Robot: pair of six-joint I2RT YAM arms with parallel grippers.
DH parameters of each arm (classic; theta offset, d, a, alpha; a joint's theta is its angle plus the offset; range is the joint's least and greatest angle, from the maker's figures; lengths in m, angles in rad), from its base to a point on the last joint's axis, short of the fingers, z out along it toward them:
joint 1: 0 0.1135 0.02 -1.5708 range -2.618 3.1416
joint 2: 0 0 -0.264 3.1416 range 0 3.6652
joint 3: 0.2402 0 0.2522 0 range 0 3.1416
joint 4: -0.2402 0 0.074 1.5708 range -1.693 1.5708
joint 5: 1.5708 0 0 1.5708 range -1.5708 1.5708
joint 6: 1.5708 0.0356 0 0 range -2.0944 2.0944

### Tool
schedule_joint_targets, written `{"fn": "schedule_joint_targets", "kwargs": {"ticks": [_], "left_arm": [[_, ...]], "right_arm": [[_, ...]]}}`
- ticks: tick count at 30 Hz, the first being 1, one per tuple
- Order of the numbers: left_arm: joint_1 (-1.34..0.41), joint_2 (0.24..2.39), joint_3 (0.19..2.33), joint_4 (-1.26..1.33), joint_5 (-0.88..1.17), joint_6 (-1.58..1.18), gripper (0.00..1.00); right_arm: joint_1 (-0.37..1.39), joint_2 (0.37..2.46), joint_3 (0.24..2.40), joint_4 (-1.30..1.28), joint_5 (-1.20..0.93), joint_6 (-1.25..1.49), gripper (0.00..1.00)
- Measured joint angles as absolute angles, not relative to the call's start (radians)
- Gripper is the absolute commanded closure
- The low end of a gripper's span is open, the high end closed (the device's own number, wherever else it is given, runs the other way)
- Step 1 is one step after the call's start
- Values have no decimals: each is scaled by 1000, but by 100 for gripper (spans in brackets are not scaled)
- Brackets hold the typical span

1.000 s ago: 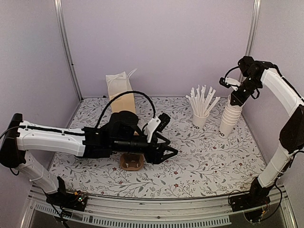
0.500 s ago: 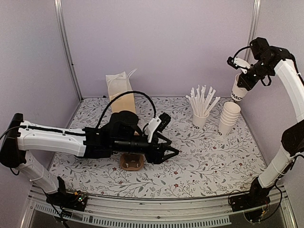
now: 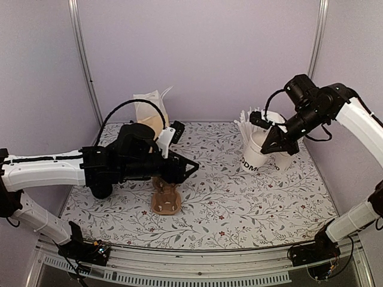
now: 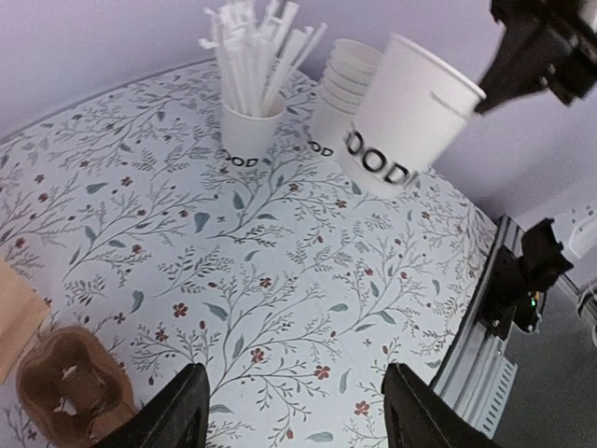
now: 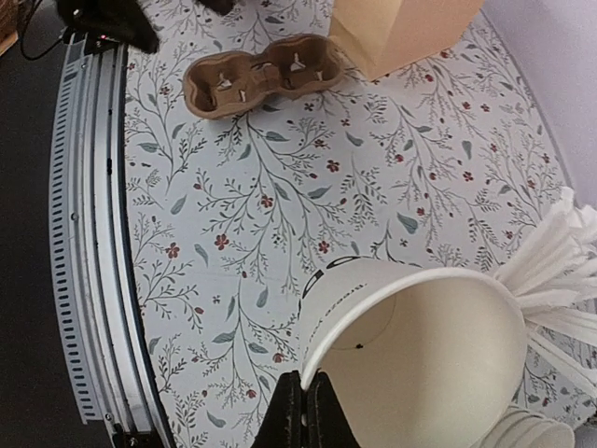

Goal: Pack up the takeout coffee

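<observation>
Two hands hang over the flowered surface (image 3: 239,206). The right hand (image 5: 303,411) is clenched on the rim of a tilted lidless white cup (image 5: 420,364), with the straw cup (image 4: 250,131) and cup stack (image 4: 340,98) just behind it. The left hand (image 4: 294,415) is released. The cardboard carrier (image 3: 166,200) lies below it and the brown bag (image 3: 152,124) behind it. Where the lidded coffee cups are, I cannot tell.
</observation>
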State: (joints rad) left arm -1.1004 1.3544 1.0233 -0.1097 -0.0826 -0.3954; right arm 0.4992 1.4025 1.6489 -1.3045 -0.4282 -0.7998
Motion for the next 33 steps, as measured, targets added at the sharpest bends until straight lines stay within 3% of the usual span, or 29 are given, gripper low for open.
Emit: {"fn": "schedule_joint_targets", "kwargs": {"ticks": [7,16,25,28,31,33], "left_arm": [[-921,1184,920,-277,-190,-540,35],[-701,1005,885,-520,-206,-635,36],[-556,989,855,-667,-189,-639,36],[-523,993,833,-687,-186,-632,36],[-503,1006,825,-698,-187,-622,36],[-491,1011,823,-702,-187,-614,36]], "right_arm": [[699,1479,1460,-1159,-400,-797,100],[817,1751,1552,-1001,-279,-722,100],[899,1880,1605,-966,-198,-688,100],[910,1882,1599,-957,-187,-681,95],[914,1882,1588,-948,-179,-671,79],[917,1882,1582,-949,-178,-664,73]]}}
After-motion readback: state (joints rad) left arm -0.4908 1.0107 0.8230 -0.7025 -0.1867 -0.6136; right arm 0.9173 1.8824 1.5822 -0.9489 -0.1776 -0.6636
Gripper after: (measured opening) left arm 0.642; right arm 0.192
